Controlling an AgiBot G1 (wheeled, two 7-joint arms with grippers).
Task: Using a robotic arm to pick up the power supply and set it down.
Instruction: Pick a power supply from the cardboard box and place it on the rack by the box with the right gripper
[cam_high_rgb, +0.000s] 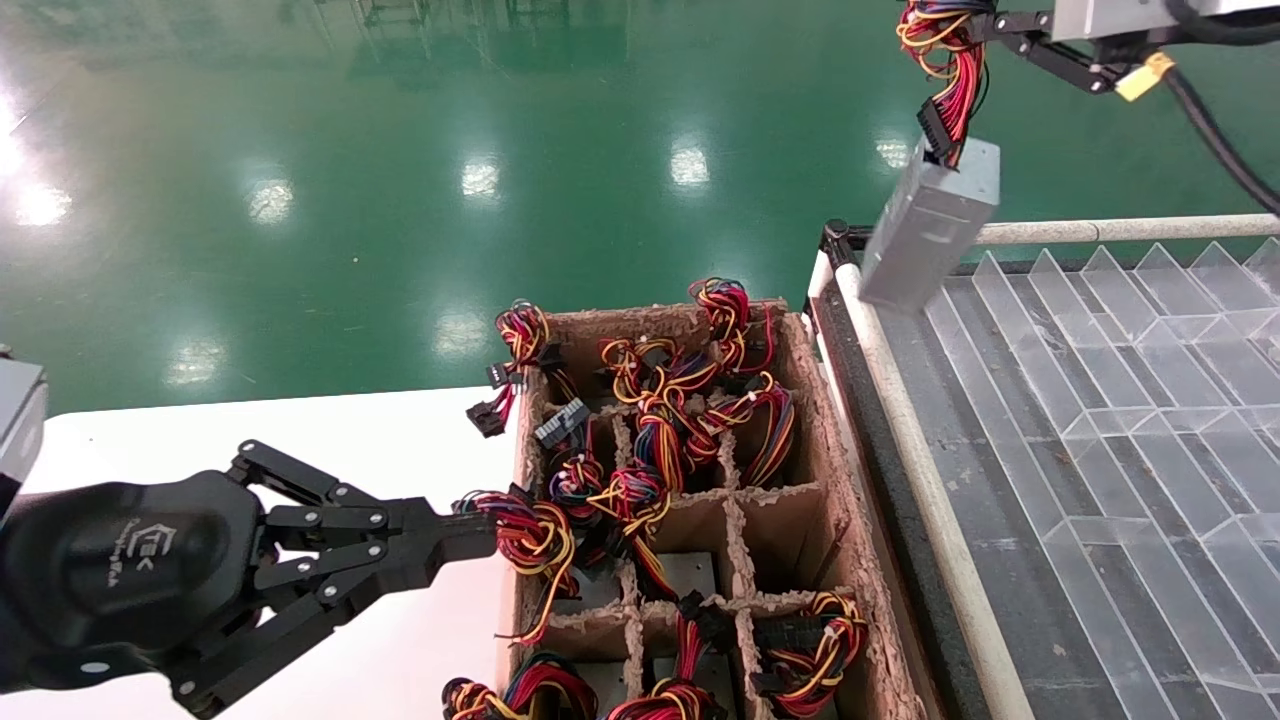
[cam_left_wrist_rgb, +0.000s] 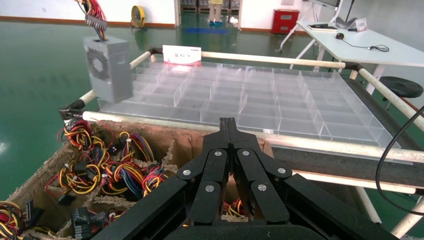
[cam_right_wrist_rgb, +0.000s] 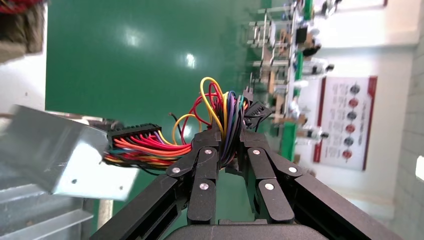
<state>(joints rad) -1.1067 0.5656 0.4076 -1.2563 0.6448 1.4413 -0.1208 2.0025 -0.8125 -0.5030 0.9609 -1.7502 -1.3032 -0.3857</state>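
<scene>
The right black linkage-finger end effector (cam_right_wrist_rgb: 229, 137) is pinching the looped red-yellow-orange wire bundle (cam_right_wrist_rgb: 220, 112), and the small grey metal power supply box (cam_high_rgb: 928, 225) is hanging tilted over the edge of the clear plastic divider tray (cam_high_rgb: 1120, 380). Only the left wrist view is showing its round vent grille (cam_left_wrist_rgb: 98, 64). The left black end effector (cam_left_wrist_rgb: 229, 131), pressed together, is hovering beside the brown pulp-cardboard cell box (cam_high_rgb: 800, 400).

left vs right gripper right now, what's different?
The left gripper is shut on nothing, low at the edge of the cardboard box. The right gripper is raised, shut on the wire bundle with the power supply dangling over the clear tray's corner. Both are black linkage-finger grippers.
</scene>
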